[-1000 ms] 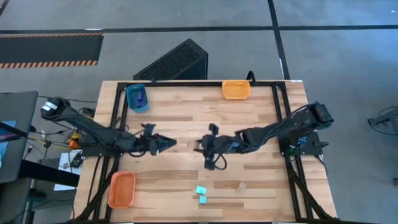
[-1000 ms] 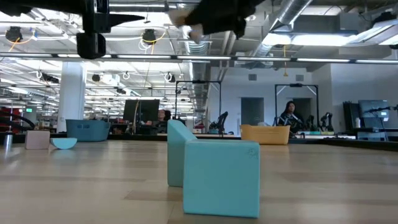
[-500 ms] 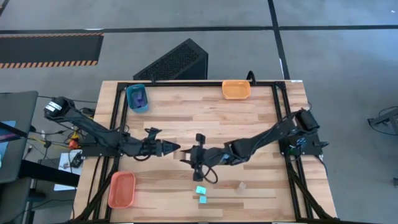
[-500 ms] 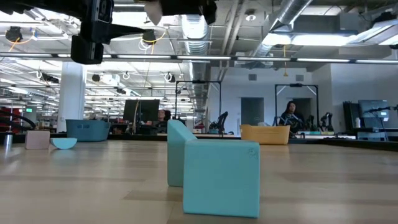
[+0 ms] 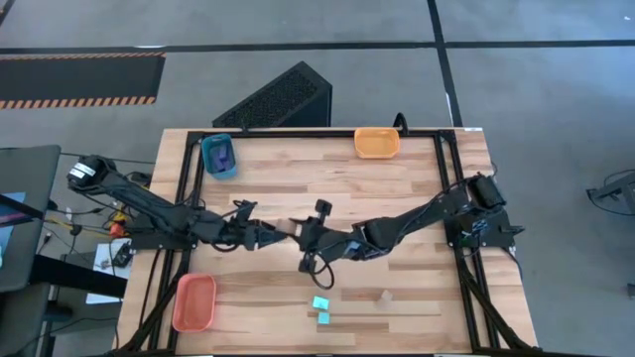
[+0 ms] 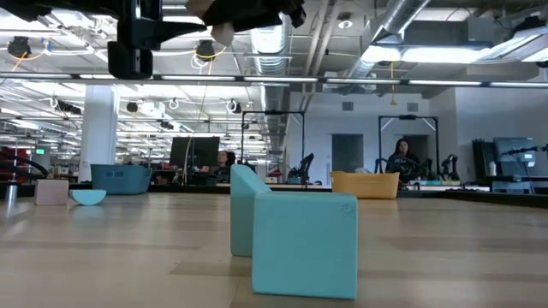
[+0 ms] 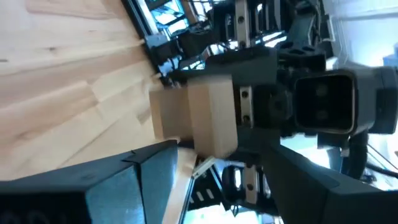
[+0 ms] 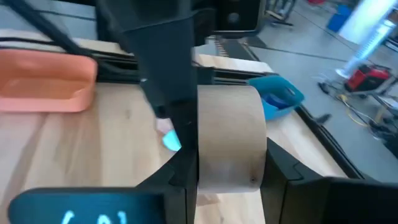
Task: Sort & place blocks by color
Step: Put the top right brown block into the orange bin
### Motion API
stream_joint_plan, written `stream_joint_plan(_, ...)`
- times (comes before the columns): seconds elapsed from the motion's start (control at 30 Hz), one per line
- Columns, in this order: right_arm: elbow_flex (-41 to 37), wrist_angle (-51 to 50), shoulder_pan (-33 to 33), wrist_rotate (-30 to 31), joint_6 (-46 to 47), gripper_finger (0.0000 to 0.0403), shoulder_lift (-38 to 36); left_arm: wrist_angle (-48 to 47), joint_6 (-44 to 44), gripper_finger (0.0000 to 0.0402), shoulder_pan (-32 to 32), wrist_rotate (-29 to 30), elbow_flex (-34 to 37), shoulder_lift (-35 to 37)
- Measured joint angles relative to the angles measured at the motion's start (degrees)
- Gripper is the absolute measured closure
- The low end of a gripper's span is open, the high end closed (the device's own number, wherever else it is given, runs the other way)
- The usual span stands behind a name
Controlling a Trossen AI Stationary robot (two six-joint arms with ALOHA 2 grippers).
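Note:
My right gripper [image 5: 300, 234] is shut on a pale tan wooden block [image 5: 291, 229] above the middle of the table. My left gripper [image 5: 280, 235] faces it from the left and is open, its fingers standing on either side of that block [image 7: 196, 118]. Two light cyan cubes [image 5: 320, 309] and another tan block [image 5: 385, 295] rest on the boards near the near edge. Dark blue blocks lie in the teal tray [image 5: 218, 157]. In the low view both grippers hang at the top, with the cyan cubes [image 6: 304, 244] close to the camera. My right gripper pinches the tan block [image 8: 229, 134] between its two fingers [image 8: 177, 177], one on each of two opposite faces. It comes at the block about level, from the table's right. The block is lifted clear of the table. Whether my left gripper's finger [image 7: 149, 165] touches the block, I cannot tell.
A yellow-orange tray [image 5: 377, 143] sits at the far edge, right of centre. An orange tray [image 5: 194, 301] sits at the near left corner. A black frame [image 5: 189, 178] runs round the table. Bare boards lie between the trays and the grippers.
My right gripper has carried the tan block toward the table's left, over the middle of the table. My left gripper has barely moved. The two now meet, with the block between the left fingers. The blocks on the table have stayed put.

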State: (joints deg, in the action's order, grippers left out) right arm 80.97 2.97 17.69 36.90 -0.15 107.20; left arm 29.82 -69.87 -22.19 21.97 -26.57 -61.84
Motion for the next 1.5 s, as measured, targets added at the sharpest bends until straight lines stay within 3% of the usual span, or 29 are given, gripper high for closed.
stream_joint_plan(0.33, 0.0, 1.9, -0.7, -2.2, -4.4, 0.0286, 0.0, 0.0, 0.2, 0.0229, 3.7, -1.6, 0.0, 0.0)
stream_joint_plan(0.67, -0.1, 0.4, -1.3, -1.7, -6.5, 0.0282, -0.1, 0.1, 2.0, 0.0358, 6.2, -4.2, 0.0, 0.1)
stream_joint_plan(0.73, -0.1, -0.8, -1.7, -2.2, -3.0, 0.0248, -0.1, -0.4, 2.8, 0.0358, 6.6, -5.7, 0.0, 0.0)
stream_joint_plan(0.83, -0.1, -7.4, -2.6, -3.7, 6.4, 0.0162, -1.8, -3.6, 3.7, 0.0358, 6.9, -9.1, -0.1, 0.6)
stream_joint_plan(0.93, -0.1, -16.0, -3.4, -4.9, 15.3, 0.0094, -4.1, -12.3, 3.4, 0.0358, 5.2, -15.1, -0.2, 2.3)
stream_joint_plan(1.07, 0.0, -26.8, -4.2, -4.2, 19.8, 0.0052, -7.1, -24.2, -0.7, 0.0358, 1.4, -21.6, -0.1, 5.4)
stream_joint_plan(1.27, -3.7, -34.2, -3.6, -5.8, 25.7, 0.0061, -11.2, -49.5, -8.3, 0.0358, -9.8, -27.9, -6.6, 8.8)
stream_joint_plan(1.4, -11.7, -30.3, -3.5, -8.1, 32.4, 0.0078, -13.8, -65.4, -13.2, 0.0358, -19.7, -29.2, -13.0, 8.3)
stream_joint_plan(1.5, -18.1, -24.4, -2.8, -12.0, 38.0, 0.0085, -15.2, -71.1, -19.4, 0.0358, -26.8, -28.3, -15.0, 7.3)
